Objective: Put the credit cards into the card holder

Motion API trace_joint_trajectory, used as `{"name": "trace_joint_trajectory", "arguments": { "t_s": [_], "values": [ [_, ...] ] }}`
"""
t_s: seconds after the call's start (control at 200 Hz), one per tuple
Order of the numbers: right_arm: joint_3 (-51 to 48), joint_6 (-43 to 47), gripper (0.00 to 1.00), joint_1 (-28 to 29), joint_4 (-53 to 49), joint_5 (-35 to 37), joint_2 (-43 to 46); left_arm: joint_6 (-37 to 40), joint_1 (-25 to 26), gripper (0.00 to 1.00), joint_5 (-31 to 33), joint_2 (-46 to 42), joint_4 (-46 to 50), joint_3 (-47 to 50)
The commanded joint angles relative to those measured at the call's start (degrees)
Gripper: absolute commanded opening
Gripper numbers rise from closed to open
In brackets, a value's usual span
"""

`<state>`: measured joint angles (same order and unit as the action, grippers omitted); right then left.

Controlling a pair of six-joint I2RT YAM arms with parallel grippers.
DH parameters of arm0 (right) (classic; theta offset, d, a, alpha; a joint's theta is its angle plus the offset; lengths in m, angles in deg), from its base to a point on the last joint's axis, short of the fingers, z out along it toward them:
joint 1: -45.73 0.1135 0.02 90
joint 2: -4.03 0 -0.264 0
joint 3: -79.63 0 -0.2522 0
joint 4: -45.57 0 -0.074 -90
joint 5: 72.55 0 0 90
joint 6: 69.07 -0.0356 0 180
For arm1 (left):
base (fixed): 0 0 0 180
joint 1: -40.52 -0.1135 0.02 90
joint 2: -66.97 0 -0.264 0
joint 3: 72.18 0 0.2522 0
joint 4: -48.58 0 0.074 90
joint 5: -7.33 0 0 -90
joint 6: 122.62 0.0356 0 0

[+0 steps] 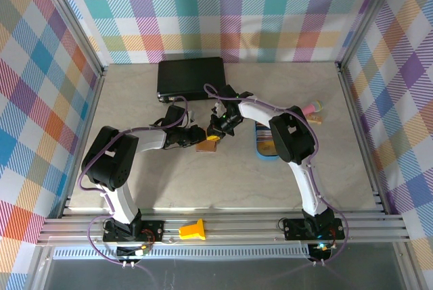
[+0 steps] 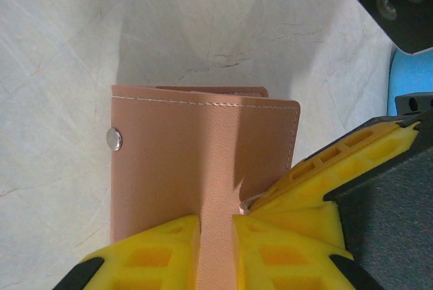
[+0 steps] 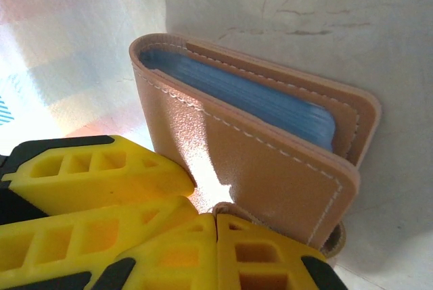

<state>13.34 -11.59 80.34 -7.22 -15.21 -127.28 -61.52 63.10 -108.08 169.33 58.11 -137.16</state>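
The salmon-brown card holder (image 1: 206, 146) is at mid-table, held between both arms. In the left wrist view its closed cover (image 2: 196, 148) faces the camera, with a metal snap stud at its left edge. My left gripper (image 2: 216, 219) is part open over its cover, leather running between the yellow fingers. The right wrist view shows the holder (image 3: 270, 168) folded, blue inner pockets at its top edge. My right gripper (image 3: 216, 217) is shut, pinching the strap tab that curls from under the holder. An orange-yellow credit card (image 1: 268, 148) lies in the blue tray (image 1: 260, 155).
A large black case (image 1: 191, 77) lies at the back of the table. A pink and yellow object (image 1: 314, 109) sits at the right, behind the tray. A yellow block (image 1: 193, 230) rests on the front rail. The right arm's fingers (image 2: 338, 168) crowd the holder's right side.
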Motion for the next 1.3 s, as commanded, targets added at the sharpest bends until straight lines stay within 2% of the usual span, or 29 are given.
{"name": "trace_joint_trajectory", "arguments": {
  "t_s": [0.0, 0.56, 0.89, 0.97, 1.06, 1.295],
  "values": [
    [-4.68, -0.25, 0.00, 2.22, -4.58, 9.77, -6.05, 0.17, -0.35, 0.21, -0.08, -0.45, 1.14, 0.91],
    [-6.75, -0.72, 0.00, 2.25, -3.15, 11.61, -6.69, 0.06, -2.02, 0.21, 0.27, -5.85, 2.86, 3.14],
    [-6.36, -0.67, 0.00, 2.27, -1.11, 11.33, -1.92, -0.75, -3.42, 0.23, 0.68, -9.23, 2.24, 5.35],
    [-5.92, -0.80, 0.15, 2.22, -0.55, 10.90, -0.64, -0.49, -3.84, 0.25, 0.96, -10.27, 2.95, 5.47],
    [-4.63, -0.99, 0.25, 2.28, -0.77, 10.45, 0.95, -0.28, -4.32, 0.26, 1.22, -11.67, 4.05, 5.48],
    [0.05, -1.31, 0.39, 2.07, -2.29, 8.63, 6.77, 0.77, -6.16, 0.28, 2.36, -16.26, 8.20, 4.43]
  ]
}}
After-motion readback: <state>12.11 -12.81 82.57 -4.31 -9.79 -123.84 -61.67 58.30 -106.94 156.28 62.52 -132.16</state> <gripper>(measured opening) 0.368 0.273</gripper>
